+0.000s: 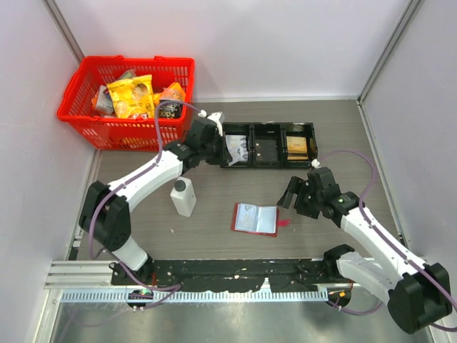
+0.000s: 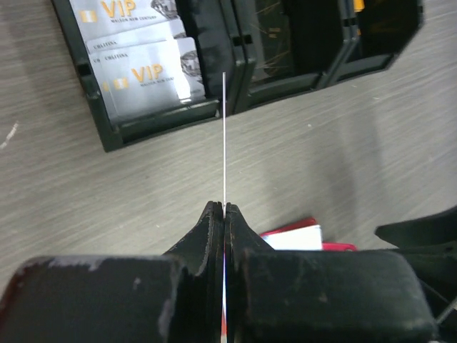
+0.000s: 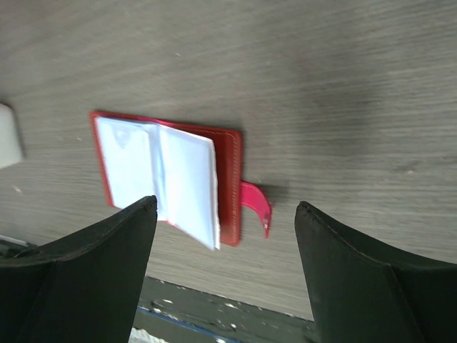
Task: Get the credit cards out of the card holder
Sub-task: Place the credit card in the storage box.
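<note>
**Left hand grips a card at the tray; right hand open over the holder**

The left hand point(image 2: 224, 209) is clenched on a credit card point(image 2: 224, 136), seen edge-on as a thin white line running straight out from its fingertips. Just past the card's far end stands the black tray point(image 2: 161, 123). The tray compartment to the left of the card holds overlapping VIP cards point(image 2: 146, 75).

The right hand point(image 3: 225, 207) hangs released above the table point(image 3: 343, 86). The card holder point(image 3: 168, 168) lies spread open just ahead of its fingers, nearer the left one, with the red tab point(image 3: 257, 209) between them. Whether its pale sleeves hold any card is hard to tell.
</note>
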Robot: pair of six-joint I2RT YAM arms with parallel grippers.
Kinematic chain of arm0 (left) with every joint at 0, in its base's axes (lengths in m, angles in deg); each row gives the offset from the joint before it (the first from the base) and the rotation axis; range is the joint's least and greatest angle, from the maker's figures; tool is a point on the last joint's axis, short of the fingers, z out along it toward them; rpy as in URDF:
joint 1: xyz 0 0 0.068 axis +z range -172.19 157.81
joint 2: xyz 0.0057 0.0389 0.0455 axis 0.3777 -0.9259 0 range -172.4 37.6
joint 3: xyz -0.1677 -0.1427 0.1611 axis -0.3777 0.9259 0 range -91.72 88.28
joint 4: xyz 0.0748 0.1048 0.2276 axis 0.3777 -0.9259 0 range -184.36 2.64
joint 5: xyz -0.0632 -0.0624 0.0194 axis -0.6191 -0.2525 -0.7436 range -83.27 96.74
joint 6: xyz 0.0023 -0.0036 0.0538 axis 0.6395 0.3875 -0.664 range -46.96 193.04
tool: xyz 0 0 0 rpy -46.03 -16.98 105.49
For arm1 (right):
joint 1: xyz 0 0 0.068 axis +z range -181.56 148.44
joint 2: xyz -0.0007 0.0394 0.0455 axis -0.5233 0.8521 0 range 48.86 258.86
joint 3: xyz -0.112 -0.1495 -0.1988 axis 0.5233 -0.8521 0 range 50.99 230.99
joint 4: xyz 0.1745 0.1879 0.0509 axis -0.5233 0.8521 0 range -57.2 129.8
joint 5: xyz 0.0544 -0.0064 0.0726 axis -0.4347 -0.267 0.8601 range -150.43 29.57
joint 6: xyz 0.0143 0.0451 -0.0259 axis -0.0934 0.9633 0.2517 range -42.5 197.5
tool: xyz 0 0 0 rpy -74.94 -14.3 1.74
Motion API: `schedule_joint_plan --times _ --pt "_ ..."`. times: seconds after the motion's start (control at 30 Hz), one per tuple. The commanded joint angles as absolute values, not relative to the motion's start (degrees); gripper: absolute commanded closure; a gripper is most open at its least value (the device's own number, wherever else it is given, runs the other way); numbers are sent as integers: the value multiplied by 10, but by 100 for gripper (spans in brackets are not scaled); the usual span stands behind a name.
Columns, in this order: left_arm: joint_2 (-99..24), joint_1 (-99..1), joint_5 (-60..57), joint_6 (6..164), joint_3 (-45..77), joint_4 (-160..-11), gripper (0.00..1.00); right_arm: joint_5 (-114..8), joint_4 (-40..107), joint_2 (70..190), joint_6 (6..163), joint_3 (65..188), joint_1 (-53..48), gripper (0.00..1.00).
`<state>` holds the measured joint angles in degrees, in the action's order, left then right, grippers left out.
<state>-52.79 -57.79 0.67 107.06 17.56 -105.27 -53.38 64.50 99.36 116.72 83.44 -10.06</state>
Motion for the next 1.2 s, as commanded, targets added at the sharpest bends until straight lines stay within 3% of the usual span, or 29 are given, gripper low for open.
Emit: schedule_joint_plan --times 0.0,0.2,0.5,0.6,0.7,0.73,1.17 --pt "-574 -566 15 1009 101 -1121 100 -560 705 1017 1108 896 -101 18" --pt "-662 -552 23 982 7 -1170 100 -672 784 1014 1055 997 -101 17" --pt "-758 -542 6 968 -93 -1209 100 -716 872 1049 953 1158 -101 17" --pt "-775 -542 -8 968 -105 -1208 100 -791 876 993 953 1196 -101 16" --pt "-788 -542 -14 966 -111 -1207 100 -857 845 927 947 1199 -101 13" --pt "-791 -543 -16 965 -112 -1206 100 -857 831 893 935 1185 -101 0" --pt "-821 -524 -97 983 -116 -1158 100 -795 753 794 899 1119 -101 0"
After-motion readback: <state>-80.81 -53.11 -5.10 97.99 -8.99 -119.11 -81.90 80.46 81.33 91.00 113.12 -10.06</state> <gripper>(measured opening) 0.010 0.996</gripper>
